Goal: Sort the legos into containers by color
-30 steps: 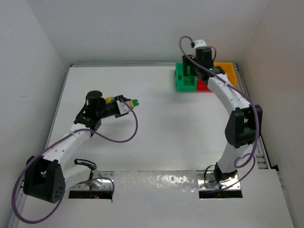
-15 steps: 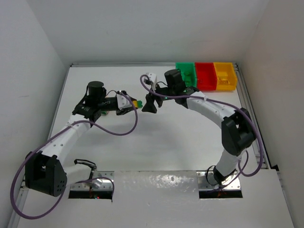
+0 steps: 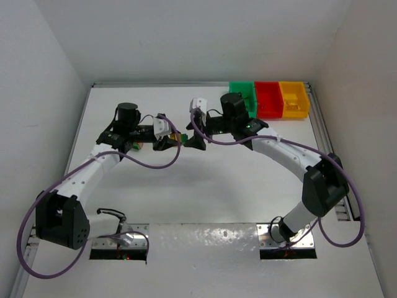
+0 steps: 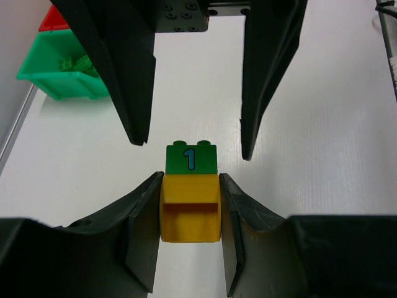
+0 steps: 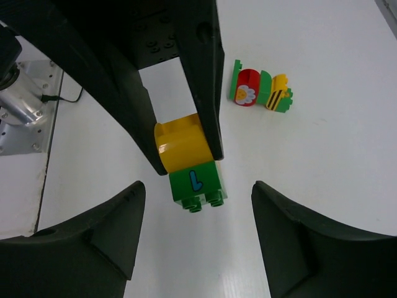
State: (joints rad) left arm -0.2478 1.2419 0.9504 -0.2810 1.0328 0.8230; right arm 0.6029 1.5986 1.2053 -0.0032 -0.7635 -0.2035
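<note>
Where the two bases sit at the near edge of the table, the left arm rises from the near-left corner and bends rightward over the middle, wrist level, fingers pointing right. Left gripper is clamped on a yellow brick, one finger pressed to each side face. A green brick printed with a "1" is stacked on the yellow brick's outer end and juts past the fingertips, clear of the table. The right arm arcs from the near-right corner up and over to the left, so its fingers point back at the left gripper, tip to tip. Right gripper stands spread: in the left wrist view its two fingers flank the green brick with white table showing on both sides, touching neither brick. Behind the left gripper's fingers, on the table, lies a small cluster of legos in red, green and yellow. At the far right edge stand the green bin, red bin and yellow-orange bin, side by side, well apart from both grippers; green pieces show inside the green bin.
</note>
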